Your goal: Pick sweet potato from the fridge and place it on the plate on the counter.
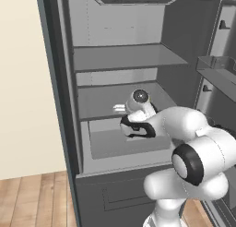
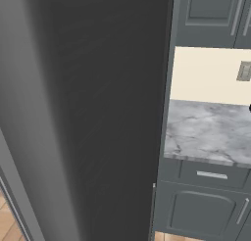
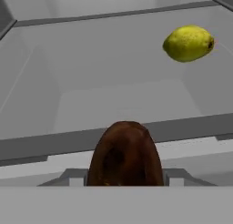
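Dark reddish-brown oval sweet potato [image 3: 125,155], orange-tinged w/ mottled skin, sits clamped in gripper [image 3: 125,180], jaws closed tight on it, inside grey fridge [image 1: 120,60].

Fridge [image 1: 64,106]: dark grey outside, light grey inside, door open.
Upper shelf [image 1: 124,56]: flat, nothing seen lying on it.
Middle shelf [image 1: 106,100]: flat, partly hidden by the arm.
Pale drawer [image 1: 120,145]: below the middle shelf, contents cannot be made out from the left base view.
Yellow fruit [image 3: 188,43]: lies on a light grey interior surface in the hand view, well apart from the sweet potato [image 3: 125,155].
Counter [image 2: 208,132]: grey-and-white marbled top over dark grey cabinets, right of the fridge wall.
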